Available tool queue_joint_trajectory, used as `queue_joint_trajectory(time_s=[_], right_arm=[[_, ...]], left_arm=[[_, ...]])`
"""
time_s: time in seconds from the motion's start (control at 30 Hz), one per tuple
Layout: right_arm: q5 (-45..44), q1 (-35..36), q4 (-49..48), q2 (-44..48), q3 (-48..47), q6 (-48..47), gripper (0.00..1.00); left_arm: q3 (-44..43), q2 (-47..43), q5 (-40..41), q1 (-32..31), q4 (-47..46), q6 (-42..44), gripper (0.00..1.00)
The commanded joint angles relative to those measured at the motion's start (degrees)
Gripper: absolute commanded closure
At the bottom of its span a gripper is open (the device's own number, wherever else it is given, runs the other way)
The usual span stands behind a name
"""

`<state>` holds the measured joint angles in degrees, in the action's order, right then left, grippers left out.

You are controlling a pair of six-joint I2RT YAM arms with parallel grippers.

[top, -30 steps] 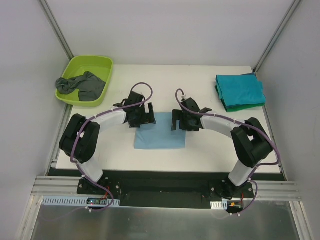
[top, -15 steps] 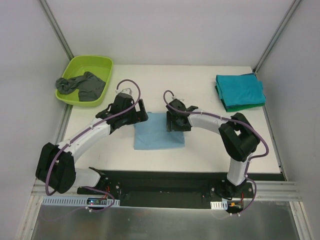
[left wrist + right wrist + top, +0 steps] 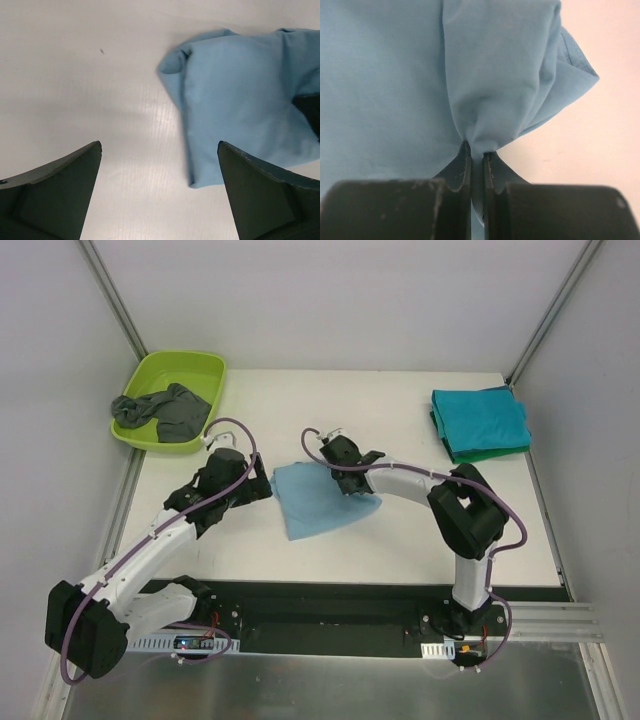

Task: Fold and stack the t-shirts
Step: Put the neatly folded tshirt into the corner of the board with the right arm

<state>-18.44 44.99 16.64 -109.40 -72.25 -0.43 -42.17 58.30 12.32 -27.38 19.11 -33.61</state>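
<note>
Right gripper: pinched tight on a bunched fold of the light blue t-shirt — the cloth spreads ahead of it.
Left gripper: spread wide, holding nothing — the shirt's edge lies just ahead, rightward.

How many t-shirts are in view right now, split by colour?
light blue t-shirt: 1
teal t-shirt: 1
green t-shirt: 1, only its edge shows under the teal one
dark grey t-shirt: 1, draped in the lime-green tub
Total: 4
</note>
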Motion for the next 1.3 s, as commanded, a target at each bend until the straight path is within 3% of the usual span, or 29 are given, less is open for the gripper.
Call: queue_joint_trajectory(time_s=[0.0,0.13,0.5,0.73,1.27], right_arm=[[-18.1,-1.9,-1.2,2.6,-3.1,-26.3,1.0],[-20.4,-7.2,-3.5,4.7,-3.2,-40.2,1.0],[-24.5,-18.2,-10.2,6.9,-8.1,-60.8,1.0],[-26.3,-23.3,-8.7,6.8,-15.2,-59.8,1.0],[-18.0,-29.4,13.0,3.8,-35.5,-44.9,1.0]], left_arm=[[0.2,-3.0,7.9,0.0,3.3,0.9,0.01],[0.6,-4.5,11.8,0.1,3.7,1.7,0.01],[1.5,-3.5,24.1,0.7,4.2,0.1,0.01],[1.0,-5.1,25.2,1.4,4.3,-0.1,0.01],[3.2,-11.3,26.1,1.5,4.5,-4.9,0.01]])
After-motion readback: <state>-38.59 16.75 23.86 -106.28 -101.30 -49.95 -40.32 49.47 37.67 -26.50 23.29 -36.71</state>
